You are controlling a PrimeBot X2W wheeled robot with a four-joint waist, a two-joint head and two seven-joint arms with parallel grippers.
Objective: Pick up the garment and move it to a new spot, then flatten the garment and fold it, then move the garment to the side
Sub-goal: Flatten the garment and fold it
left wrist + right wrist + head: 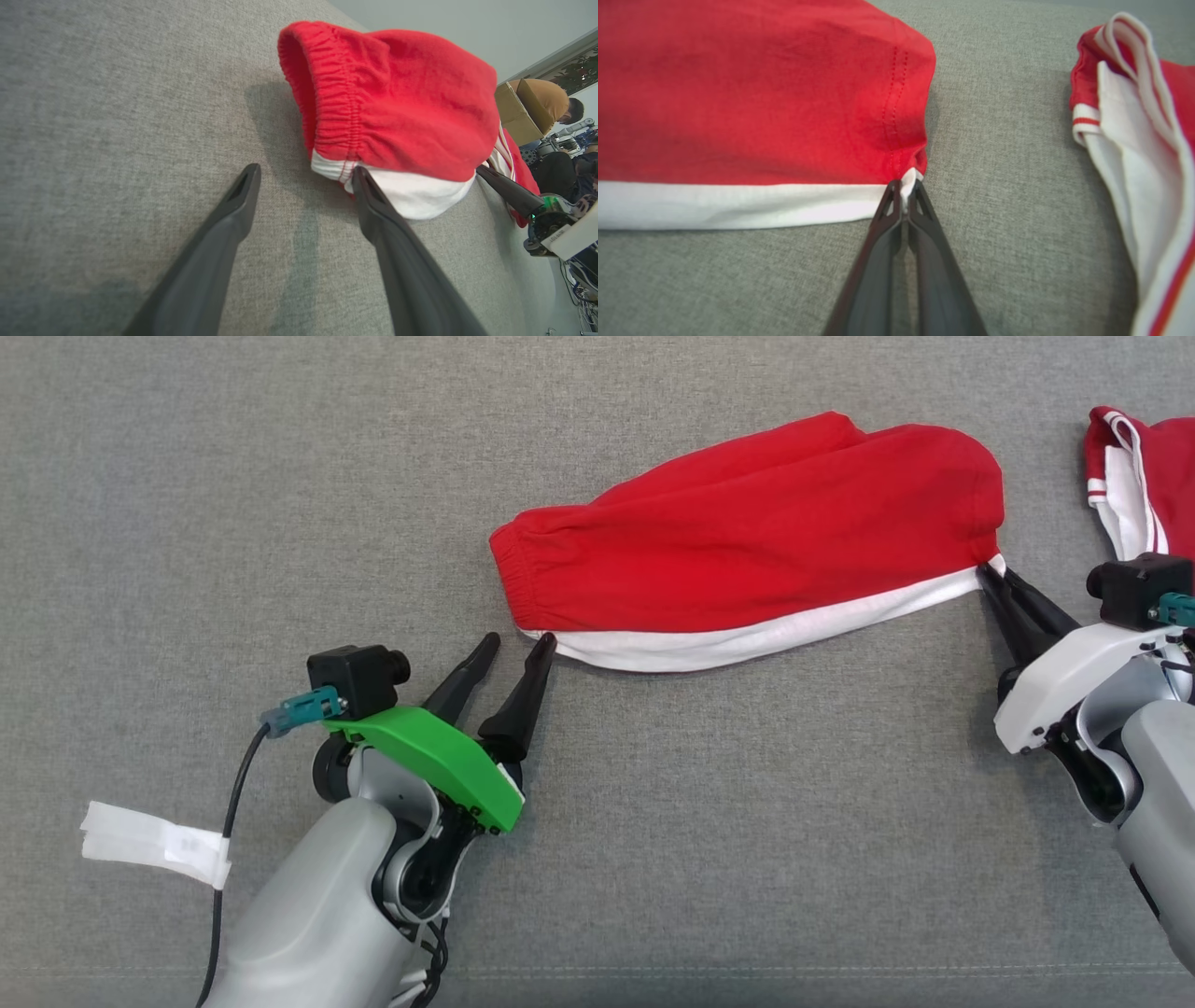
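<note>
**One corner caught, nearly all of the job ahead**

The grey worktop (187, 476) lay broad in front of me. The red garment (747, 541) stretched across its far middle as a long, puffy shape, neither flat nor folded. Further to my right sat a red-and-white piece (1130, 476), apart from the main body on the cloth. I could not tell whether it belonged to the same garment.

My right hand (991, 581) was pinched shut on the garment's right end, with a small tip of the white band (747, 649) caught between its fingers. The wrist view showed that nip clearly.

My left hand (519, 642) stood wide at the other end, by the gathered elastic cuff (513, 569). One fingertip touched the white edge there, and the other fingertip stood over bare worktop. The cuff's white-edged corner lay between them, not yet pinched, so that hand held nothing.

By my reckoning, one of the two grips was made and the other was not. The garment rested on the worktop with air in it, so I counted the flattening as not done. I saw no fold in it either. The folding and the move to the side both remained. Whether this grip served the first carry or the spreading, I could not say.
</note>
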